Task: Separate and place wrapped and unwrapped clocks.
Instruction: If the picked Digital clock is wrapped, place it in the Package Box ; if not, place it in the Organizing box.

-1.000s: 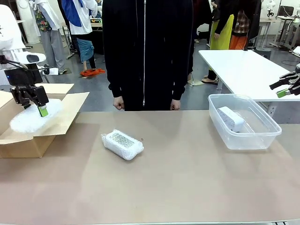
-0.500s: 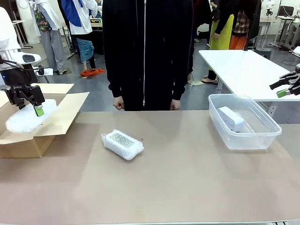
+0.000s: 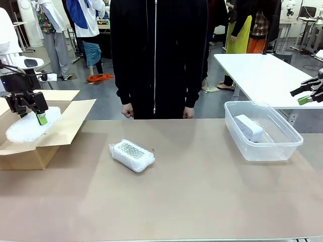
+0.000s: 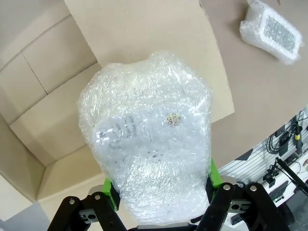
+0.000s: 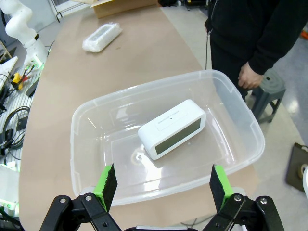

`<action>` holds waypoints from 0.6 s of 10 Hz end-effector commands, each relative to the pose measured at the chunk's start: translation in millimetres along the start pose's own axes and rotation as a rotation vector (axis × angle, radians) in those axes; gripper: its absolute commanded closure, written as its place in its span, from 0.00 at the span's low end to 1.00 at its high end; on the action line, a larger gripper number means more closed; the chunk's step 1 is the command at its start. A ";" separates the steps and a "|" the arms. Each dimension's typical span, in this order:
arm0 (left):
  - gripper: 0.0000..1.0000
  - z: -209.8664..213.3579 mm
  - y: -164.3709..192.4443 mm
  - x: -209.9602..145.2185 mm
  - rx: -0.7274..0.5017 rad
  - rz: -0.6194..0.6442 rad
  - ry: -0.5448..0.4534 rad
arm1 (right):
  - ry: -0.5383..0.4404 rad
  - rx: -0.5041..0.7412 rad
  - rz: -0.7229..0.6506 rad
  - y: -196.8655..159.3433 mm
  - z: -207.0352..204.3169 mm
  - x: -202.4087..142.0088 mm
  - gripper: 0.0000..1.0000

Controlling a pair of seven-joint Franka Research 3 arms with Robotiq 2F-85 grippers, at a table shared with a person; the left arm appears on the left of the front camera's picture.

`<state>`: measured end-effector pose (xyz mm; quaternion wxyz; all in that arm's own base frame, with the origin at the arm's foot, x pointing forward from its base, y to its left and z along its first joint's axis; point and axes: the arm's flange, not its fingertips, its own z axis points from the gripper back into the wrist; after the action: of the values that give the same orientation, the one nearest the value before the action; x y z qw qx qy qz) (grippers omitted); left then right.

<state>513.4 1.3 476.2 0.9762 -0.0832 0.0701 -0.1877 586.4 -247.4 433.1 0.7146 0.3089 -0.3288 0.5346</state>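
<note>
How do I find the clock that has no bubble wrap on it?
Start at the brown table and look to the robot's right end, where a clear plastic tub stands. The bare clock lies inside it, white with rounded corners. Both others are in bubble wrap: one wrapped clock lies mid-table, and the left gripper holds another wrapped clock over the cardboard box.

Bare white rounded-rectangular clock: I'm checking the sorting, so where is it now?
In the front view the bare white clock lies inside the clear plastic tub on the robot's right of the table, far from the bubble-wrapped block at mid-table.
</note>
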 end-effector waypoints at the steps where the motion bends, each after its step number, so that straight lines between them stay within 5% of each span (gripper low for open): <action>1: 0.19 1.0 0.4 -0.2 0.000 0.002 -0.002 | -0.001 -0.003 0.000 0.2 -1.0 0.8 0.00; 6: 0.19 -0.3 -0.1 0.1 0.000 0.000 0.001 | -0.001 -0.003 0.000 0.2 -1.0 0.8 0.00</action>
<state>513.5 0.9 475.6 0.9761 -0.0832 0.0707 -0.1880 586.4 -247.4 433.1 0.7146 0.3089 -0.3288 0.5346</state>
